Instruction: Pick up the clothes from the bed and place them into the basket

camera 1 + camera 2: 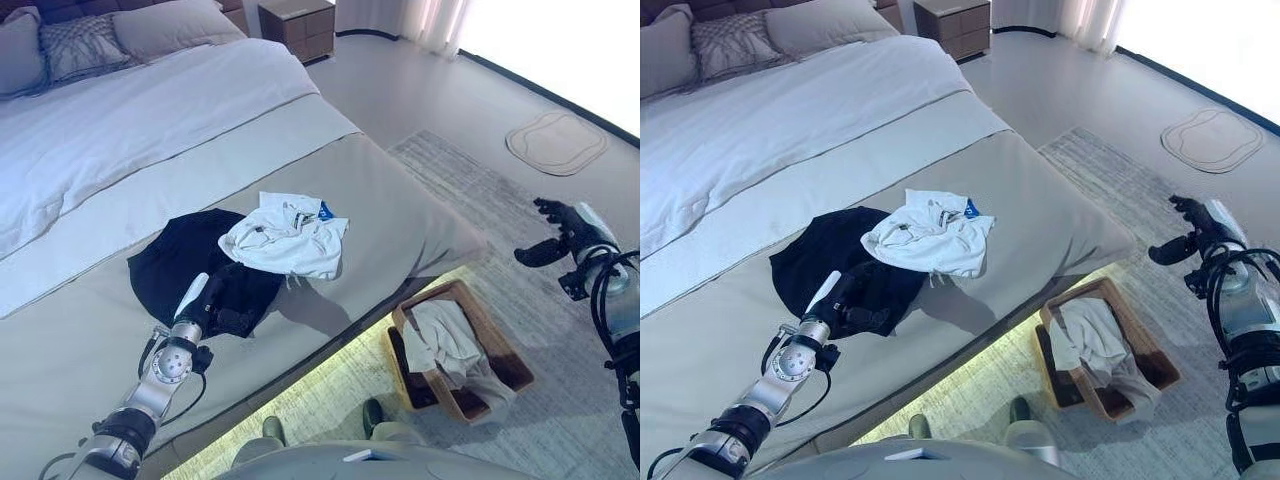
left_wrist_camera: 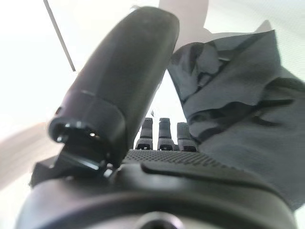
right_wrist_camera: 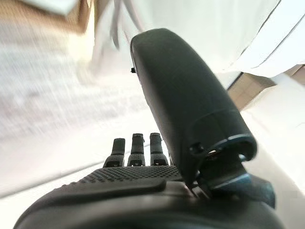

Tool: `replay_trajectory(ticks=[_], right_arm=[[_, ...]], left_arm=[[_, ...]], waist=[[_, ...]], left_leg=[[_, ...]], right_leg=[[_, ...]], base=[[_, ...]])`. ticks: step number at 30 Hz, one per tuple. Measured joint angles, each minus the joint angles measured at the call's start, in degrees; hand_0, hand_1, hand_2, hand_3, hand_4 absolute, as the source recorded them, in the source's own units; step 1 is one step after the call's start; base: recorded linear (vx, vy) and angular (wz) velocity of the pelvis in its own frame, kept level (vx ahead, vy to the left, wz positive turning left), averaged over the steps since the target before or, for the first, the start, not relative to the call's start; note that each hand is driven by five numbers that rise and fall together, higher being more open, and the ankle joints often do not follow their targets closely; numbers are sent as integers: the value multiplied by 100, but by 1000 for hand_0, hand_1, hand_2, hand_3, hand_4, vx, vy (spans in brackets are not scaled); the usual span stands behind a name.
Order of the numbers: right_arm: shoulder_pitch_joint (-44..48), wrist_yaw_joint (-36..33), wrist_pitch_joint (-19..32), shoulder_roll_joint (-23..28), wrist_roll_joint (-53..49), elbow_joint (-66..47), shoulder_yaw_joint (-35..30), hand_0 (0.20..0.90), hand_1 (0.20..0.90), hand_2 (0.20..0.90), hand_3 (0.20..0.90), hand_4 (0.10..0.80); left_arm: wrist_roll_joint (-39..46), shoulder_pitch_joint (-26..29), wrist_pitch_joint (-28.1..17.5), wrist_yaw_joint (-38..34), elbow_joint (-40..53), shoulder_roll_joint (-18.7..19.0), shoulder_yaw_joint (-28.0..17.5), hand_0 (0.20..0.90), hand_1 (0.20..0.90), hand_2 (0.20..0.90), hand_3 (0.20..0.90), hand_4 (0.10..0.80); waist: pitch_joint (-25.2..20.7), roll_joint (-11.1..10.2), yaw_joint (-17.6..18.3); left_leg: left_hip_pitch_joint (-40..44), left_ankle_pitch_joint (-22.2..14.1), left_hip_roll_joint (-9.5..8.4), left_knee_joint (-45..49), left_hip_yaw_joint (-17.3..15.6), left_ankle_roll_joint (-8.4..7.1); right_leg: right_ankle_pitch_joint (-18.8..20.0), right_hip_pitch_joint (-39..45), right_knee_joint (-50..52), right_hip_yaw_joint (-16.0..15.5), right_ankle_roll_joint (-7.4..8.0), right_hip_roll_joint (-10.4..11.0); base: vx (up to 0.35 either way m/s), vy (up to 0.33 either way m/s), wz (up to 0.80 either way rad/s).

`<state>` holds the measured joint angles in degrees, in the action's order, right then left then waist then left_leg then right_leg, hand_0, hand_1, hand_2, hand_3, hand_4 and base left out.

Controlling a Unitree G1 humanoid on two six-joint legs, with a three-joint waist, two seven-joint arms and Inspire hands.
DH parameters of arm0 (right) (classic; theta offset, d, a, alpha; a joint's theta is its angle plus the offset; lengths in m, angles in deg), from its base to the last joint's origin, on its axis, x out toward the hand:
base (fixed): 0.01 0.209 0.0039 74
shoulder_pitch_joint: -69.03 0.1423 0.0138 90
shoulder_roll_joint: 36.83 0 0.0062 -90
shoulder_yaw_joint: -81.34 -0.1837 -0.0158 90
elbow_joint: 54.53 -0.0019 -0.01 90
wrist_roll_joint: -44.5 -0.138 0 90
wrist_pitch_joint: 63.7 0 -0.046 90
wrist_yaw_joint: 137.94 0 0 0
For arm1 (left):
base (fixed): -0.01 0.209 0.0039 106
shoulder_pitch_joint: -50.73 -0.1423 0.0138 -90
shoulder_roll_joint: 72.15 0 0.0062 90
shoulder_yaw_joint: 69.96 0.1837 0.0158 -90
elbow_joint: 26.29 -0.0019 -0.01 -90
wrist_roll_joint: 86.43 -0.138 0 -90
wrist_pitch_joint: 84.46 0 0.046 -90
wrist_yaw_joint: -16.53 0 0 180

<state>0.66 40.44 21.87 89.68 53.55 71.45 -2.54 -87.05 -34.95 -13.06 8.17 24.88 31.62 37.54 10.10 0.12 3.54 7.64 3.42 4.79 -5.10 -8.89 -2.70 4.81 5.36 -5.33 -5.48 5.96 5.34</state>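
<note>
A wide bed with a grey cover fills most of the scene, with pillows at its head and a wooden nightstand beyond its far corner. On the floor beside the bed lies a grey rug, and on it, near the foot corner, stands a wooden basket with a pale cloth already draped inside. On the bed cover lie the clothes: a black garment, and a white shirt overlapping its right edge. The left hand hovers above the near part of the black garment, its fingers straight over the dark cloth, not closed on it. The right hand hangs in the air over the rug, well apart from the basket, fingers spread and empty.
</note>
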Motion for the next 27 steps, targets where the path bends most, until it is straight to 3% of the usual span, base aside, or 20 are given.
replay_trajectory(ticks=[4,13,16,19,23,27], right_arm=[[451,-198,-1,3,380,-101,363,900,900,900,900,800],[1360,-119,-73,-5,745,-236,1312,900,900,900,900,800],[2126,-69,-90,-20,783,65,1594,900,900,900,900,800],[2790,-68,-99,-143,779,509,1994,900,900,900,900,800],[3093,-95,-227,-363,769,689,2214,900,900,900,900,800],[3544,-229,-404,-493,581,901,2485,900,900,900,900,800]], left_arm=[[-2,-138,6,-48,0,-18,-8,900,900,900,900,800],[-76,-244,101,-21,110,-68,-126,900,900,900,900,800],[-124,69,94,-4,282,-51,-97,900,900,900,900,800],[-117,274,98,-39,467,60,-97,900,900,900,900,800],[-113,370,105,-160,540,155,-87,900,900,900,900,800],[-113,431,98,-380,753,357,-92,900,900,900,900,800]], waist=[[51,79,-123],[174,208,-689],[652,389,-897],[1055,466,-1131],[1444,457,-1351],[2028,510,-1591]], left_leg=[[-21,31,7,1,148,-10],[-529,147,-65,284,686,-22],[-985,144,-108,757,910,-23],[-1369,143,-210,1057,1085,-24],[-1811,34,-478,1539,1202,7],[-2574,-328,-663,2539,1250,34]], right_leg=[[-32,66,0,-150,38,-4],[-162,-26,81,-678,-48,55],[-420,-418,736,-902,-124,164],[-917,-1064,1833,-991,-208,395],[-1412,-1719,3012,-986,-286,804],[-1841,-2452,4091,-949,-431,1124]], base=[[69,-20,20],[-18,6,33],[-151,26,43],[-149,40,32],[-126,26,29],[-108,9,20]])
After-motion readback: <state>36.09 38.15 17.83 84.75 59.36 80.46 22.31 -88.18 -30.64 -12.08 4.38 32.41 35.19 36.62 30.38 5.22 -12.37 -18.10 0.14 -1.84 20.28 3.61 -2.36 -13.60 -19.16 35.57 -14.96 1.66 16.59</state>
